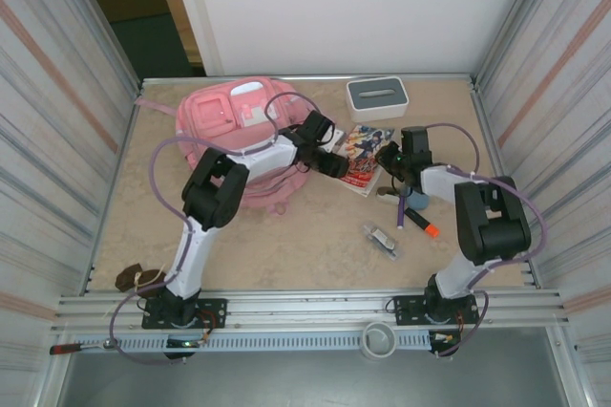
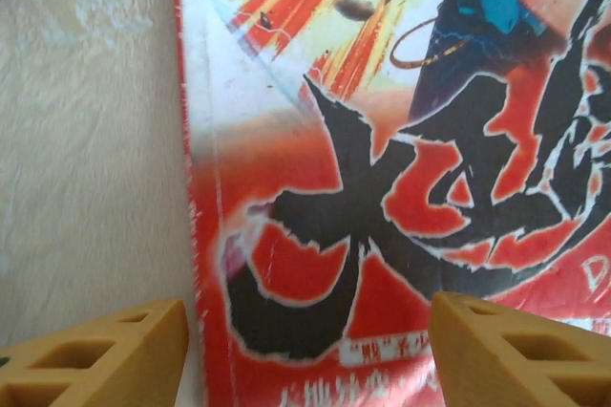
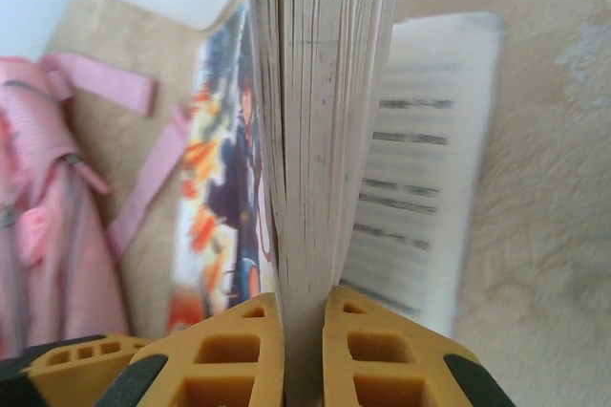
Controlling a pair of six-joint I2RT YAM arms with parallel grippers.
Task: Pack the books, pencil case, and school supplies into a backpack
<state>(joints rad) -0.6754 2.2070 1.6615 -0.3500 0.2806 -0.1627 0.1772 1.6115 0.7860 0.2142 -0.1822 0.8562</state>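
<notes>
We count one backpack (image 1: 239, 125), pink and soft, lying at about 11 o'clock on the table (image 1: 286, 245), with its straps trailing toward the centre. We count one book (image 1: 365, 149) for certain, a paperback with a red edge and a cartoon cover. It lies just past the centre toward 1 o'clock, beside the backpack's right flank. We can make out five loose supplies, all toward 3 to 4 o'clock: an orange-tipped dark marker (image 1: 421, 224), a clear packet (image 1: 382, 238) at the marker's 8 o'clock, a purple pen, a light-blue round piece, and a small pale piece (image 1: 387, 193) (too small to name). Two grippers meet at the book. The left gripper (image 2: 305, 359) hangs over the red cover with its yellow fingers (image 2: 105, 359) well apart and nothing between them; we cannot tell whether they touch the cover. The right gripper (image 3: 304, 354) is clamped on a thick sheaf of the book's pages, which stands on edge between the pads — the coloured cover shows at its 9 o'clock side and a printed page at its 3 o'clock. One white box (image 1: 377, 95) with a grey top sits at 1 o'clock by the far edge. The surface is a mottled beige top. Ribbed metal walls close the left and right, a plain white panel closes the back — and an aluminium rail runs along the near edge.
</notes>
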